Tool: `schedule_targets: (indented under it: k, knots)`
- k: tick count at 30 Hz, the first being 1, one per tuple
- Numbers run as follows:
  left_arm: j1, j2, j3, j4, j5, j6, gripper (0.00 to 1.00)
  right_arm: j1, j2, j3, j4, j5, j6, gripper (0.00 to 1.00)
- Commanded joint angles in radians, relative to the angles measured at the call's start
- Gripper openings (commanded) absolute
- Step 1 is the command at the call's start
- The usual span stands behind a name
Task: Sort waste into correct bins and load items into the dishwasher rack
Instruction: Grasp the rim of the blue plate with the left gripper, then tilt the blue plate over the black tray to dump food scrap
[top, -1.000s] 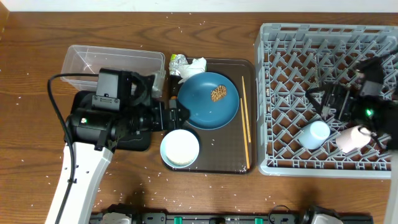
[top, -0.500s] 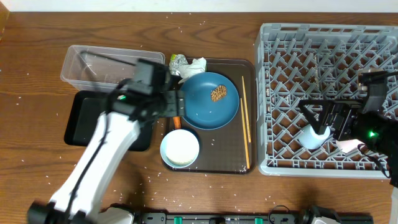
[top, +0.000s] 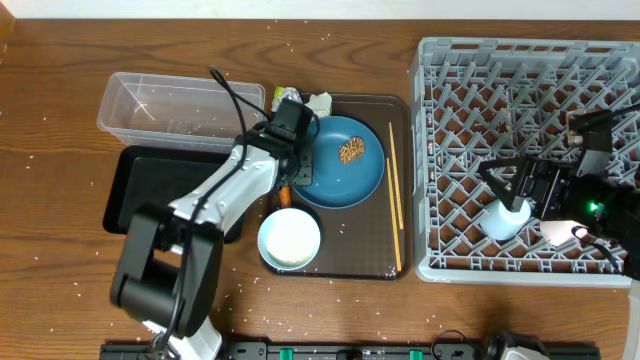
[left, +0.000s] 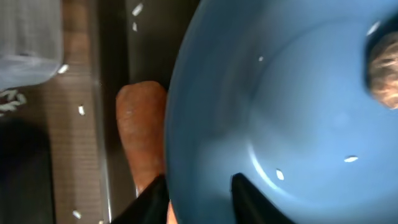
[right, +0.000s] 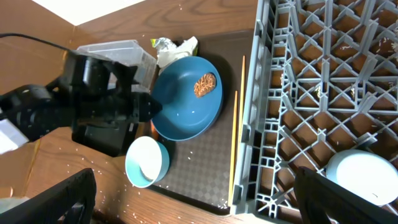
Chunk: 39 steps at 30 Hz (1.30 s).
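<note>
Left claw (left: 199, 198) from above black tub (top: 150, 185) to blue plate (top: 340, 178), jaws now narrow astride its rim.

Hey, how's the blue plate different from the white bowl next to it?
The plate is dark blue, wider and shallow; the bowl is white, smaller and deeper. The plate carries a brown food lump; the bowl shows only white inside. The left tool straddles the plate's rim; the bowl is ungripped. Both are on the brown tray.

plate (top: 338, 160) rim crowding carrot (left: 142, 137), bare tray (top: 350, 245) strip between bowl (top: 290, 238) and chopsticks (top: 394, 200)
</note>
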Motion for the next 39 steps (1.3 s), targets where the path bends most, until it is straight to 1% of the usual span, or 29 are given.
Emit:
schedule_targets:
  k: [1,5,8,9,10,11,12,13,14,15,17,18,21,26,29,34,39]
  knots:
    - [0.001,0.024,-0.004,0.018,-0.002,-0.001,0.25,0.004,0.0,-0.002,-0.002,-0.018,0.002,0.93]
    - [-0.004,0.061,-0.004,0.061,0.073,-0.001,0.24,0.004,0.0,-0.002,0.004,-0.013,0.002,0.93]
    - [-0.016,0.087,-0.004,0.075,0.075,0.0,0.24,0.004,0.0,-0.002,0.003,-0.011,0.002,0.93]
    - [-0.019,0.098,-0.004,0.082,0.075,0.0,0.29,0.004,0.0,-0.002,0.003,-0.011,0.002,0.93]
    - [-0.023,0.109,-0.004,0.089,0.075,0.0,0.46,0.004,0.0,-0.002,0.003,-0.011,0.002,0.93]
    - [-0.024,0.117,-0.004,0.094,0.075,0.0,0.56,0.004,0.0,-0.002,0.003,-0.011,0.002,0.93]
    - [-0.025,0.123,-0.004,0.096,0.075,0.0,0.55,0.004,0.0,-0.002,0.003,-0.011,0.002,0.93]
    - [-0.025,0.125,-0.004,0.096,0.075,0.0,0.46,0.004,0.0,-0.002,0.003,-0.011,0.002,0.93]
    - [-0.024,0.125,-0.004,0.095,0.075,0.0,0.33,0.004,0.0,-0.002,0.003,-0.011,0.002,0.93]
    - [-0.024,0.124,-0.004,0.095,0.075,0.0,0.25,0.004,0.0,-0.002,0.003,-0.011,0.002,0.93]
    - [-0.022,0.116,-0.001,0.093,0.075,0.0,0.19,0.004,0.0,-0.002,0.003,-0.011,0.002,0.93]
    - [-0.023,0.111,0.0,0.092,0.075,0.001,0.14,0.004,0.0,-0.002,0.002,-0.011,0.002,0.93]
    - [-0.023,0.077,0.0,0.08,0.075,0.0,0.06,0.004,0.0,-0.002,-0.003,-0.011,0.002,0.93]
    - [-0.023,-0.034,0.015,0.014,0.06,0.0,0.06,0.004,0.0,-0.002,-0.005,-0.011,0.002,0.92]
    - [-0.022,-0.147,0.024,-0.045,0.007,0.0,0.06,0.004,0.0,-0.002,-0.008,-0.011,0.002,0.92]
    - [-0.021,-0.348,0.041,-0.204,-0.219,0.002,0.06,0.004,0.0,-0.002,-0.019,-0.011,0.0,0.93]
    - [-0.021,-0.541,0.086,-0.403,-0.446,0.008,0.06,0.004,0.0,-0.002,-0.022,-0.01,-0.006,0.92]
